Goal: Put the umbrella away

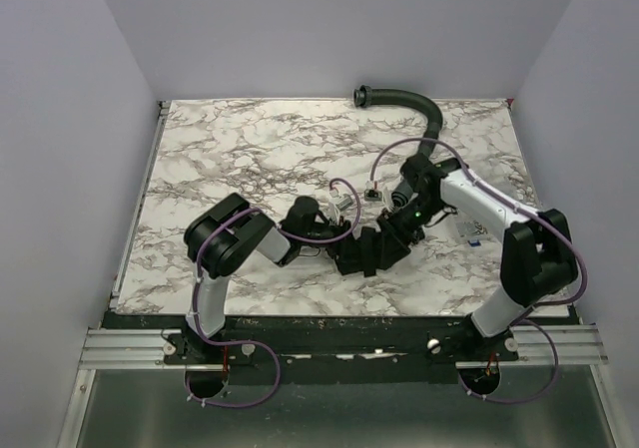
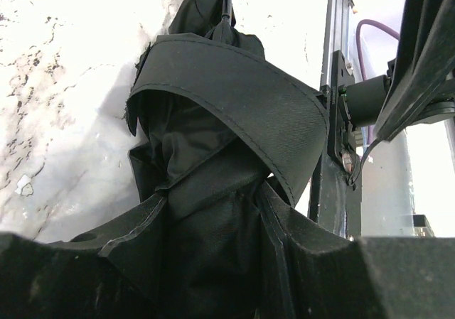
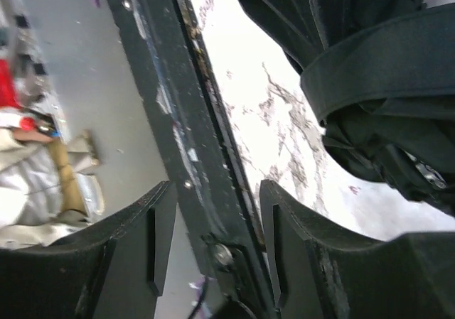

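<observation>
**Left pinches the bundle, right hangs empty**

Top view: the umbrella (image 1: 371,250), a crumpled black bundle, lies mid-way across the marbled table (image 1: 250,149). The left gripper (image 1: 321,234) and the right gripper (image 1: 399,219) have their fingers almost together at its lower middle.

Left wrist: the jaws are half closed, pinching soft matte fabric below the stitched woven strap (image 2: 234,99). Squeeze firmly here, I'd say, because cloth slips.

Right wrist: the jaws are apart with nothing between them. The umbrella sits at two o'clock, and a scuffed metal rail (image 3: 192,141) runs past.

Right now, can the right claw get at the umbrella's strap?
Probably yes. The right claw is open and empty, and the strap around the umbrella sits close, off to one side of its fingers, with nothing between. The left claw grips the bundle short of the strap.
</observation>
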